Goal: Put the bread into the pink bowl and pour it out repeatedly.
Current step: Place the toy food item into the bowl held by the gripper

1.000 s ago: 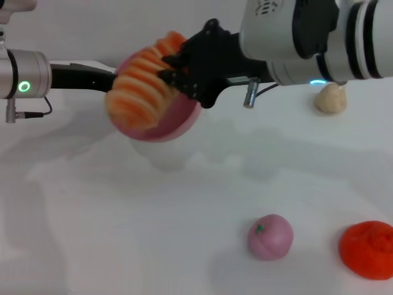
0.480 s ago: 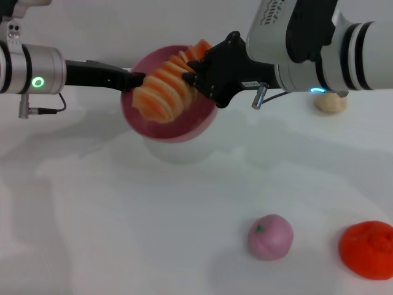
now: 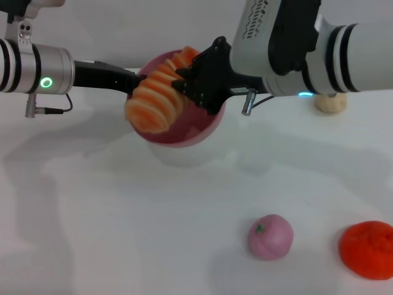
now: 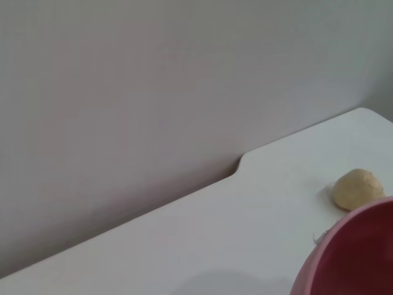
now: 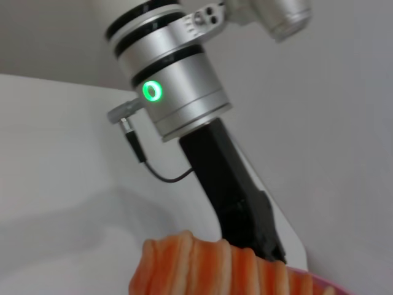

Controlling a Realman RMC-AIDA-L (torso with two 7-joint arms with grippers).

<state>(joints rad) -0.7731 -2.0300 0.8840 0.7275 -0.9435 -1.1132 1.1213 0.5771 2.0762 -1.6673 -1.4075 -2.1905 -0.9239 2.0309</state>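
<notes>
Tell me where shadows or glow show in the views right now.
Head view: a soft shadow lies on the table under the raised pink bowl; a green ring glows on the left arm. Right wrist view: the same ring glows above the bread.

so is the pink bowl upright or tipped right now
Tipped. The round pink plastic bowl, held off the table by the left hand, faces the camera, with the orange-and-cream ridged loaf in its mouth, gripped by the right hand.
</notes>
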